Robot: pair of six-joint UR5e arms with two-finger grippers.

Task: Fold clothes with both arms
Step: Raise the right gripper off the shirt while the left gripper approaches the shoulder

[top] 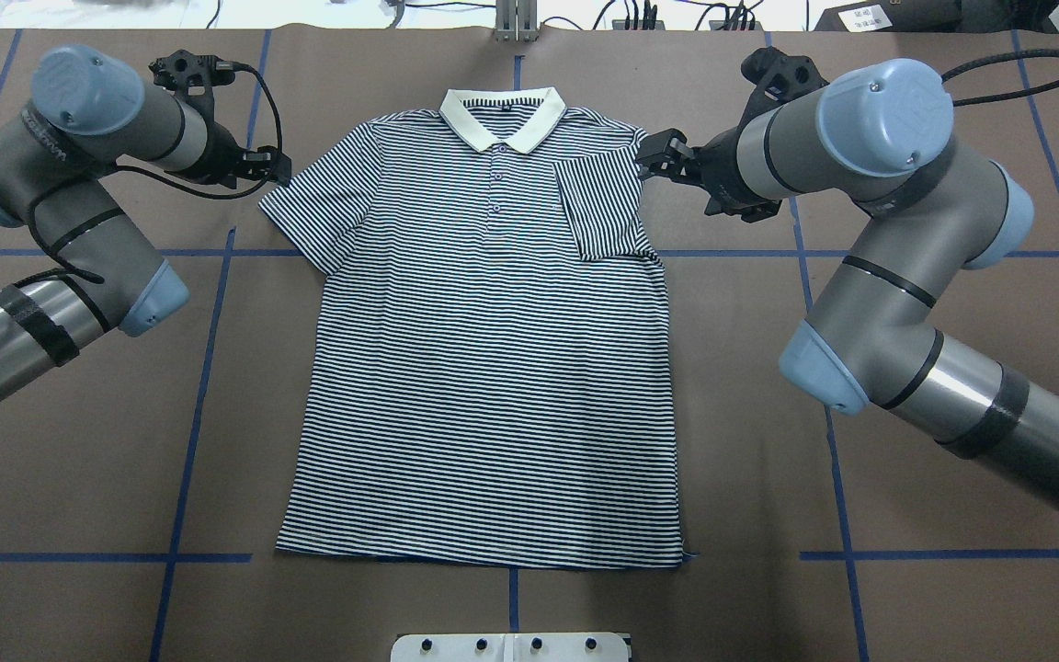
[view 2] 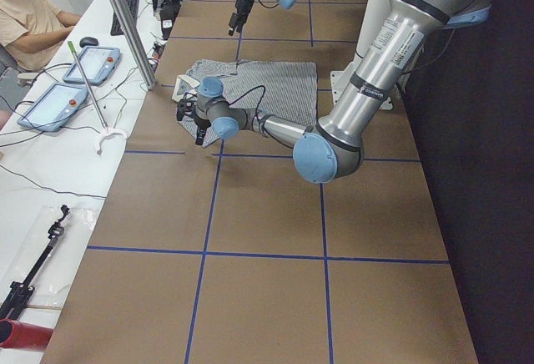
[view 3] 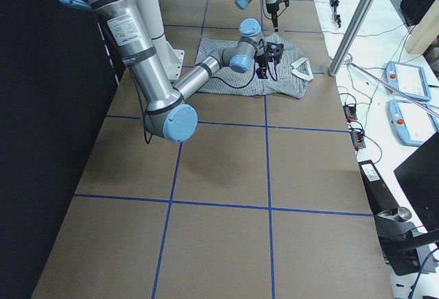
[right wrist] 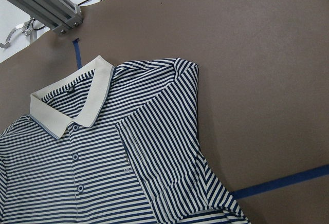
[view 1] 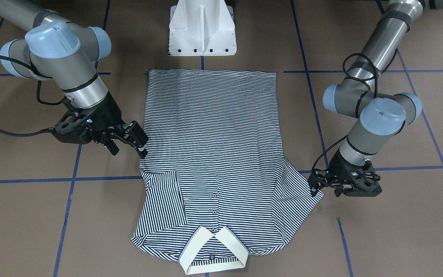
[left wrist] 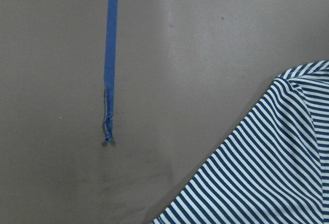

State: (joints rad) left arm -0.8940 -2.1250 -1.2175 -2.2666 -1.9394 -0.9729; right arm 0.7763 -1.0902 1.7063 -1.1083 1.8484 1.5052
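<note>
tabletop [top: 79, 414]: shirt [top: 483, 368] lies flat, front up, collar far from robot | shirt: light, limp, likely sags and slides; pinch at a sleeve hem | right end effector [view 1: 128, 151]: fingers apart, empty, beside folded-in right sleeve [top: 598, 207] | left end effector [view 1: 315, 189]: at spread left sleeve [top: 309, 207] tip, fingers apart

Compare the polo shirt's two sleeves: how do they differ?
The sleeve on the robot's right is folded inward over the chest; the sleeve on the robot's left lies spread on the table. The first's cuff faces the buttons, the second's faces outward. Both are navy-and-white striped.
</note>
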